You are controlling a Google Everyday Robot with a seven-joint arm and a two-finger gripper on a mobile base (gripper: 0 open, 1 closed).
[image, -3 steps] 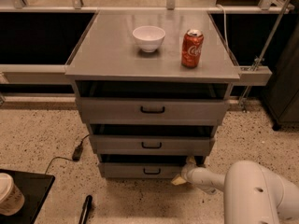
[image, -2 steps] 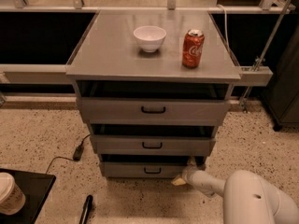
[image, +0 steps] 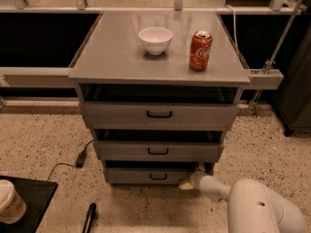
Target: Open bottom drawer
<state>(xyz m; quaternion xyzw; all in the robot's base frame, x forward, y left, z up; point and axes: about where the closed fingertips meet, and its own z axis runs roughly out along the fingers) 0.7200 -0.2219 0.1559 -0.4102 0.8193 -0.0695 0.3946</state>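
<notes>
The bottom drawer [image: 146, 175] is the lowest of three grey cabinet drawers, with a small black loop handle [image: 158, 176] on its flat front. It stands slightly out, like the two above. My gripper [image: 190, 181] is low at the drawer's right front corner, its pale tip just left of the corner. The white arm [image: 252, 208] reaches in from the lower right. The gripper sits to the right of the handle, not on it.
A white bowl [image: 155, 39] and a red soda can [image: 200, 51] stand on the cabinet top [image: 116, 57]. A black cable [image: 73, 161] lies on the speckled floor at left. A paper cup [image: 9, 205] on a black tray is at lower left.
The arm's white body has slid slightly lower in the view. The gripper stays at the bottom drawer's right corner; the drawers look unchanged.
</notes>
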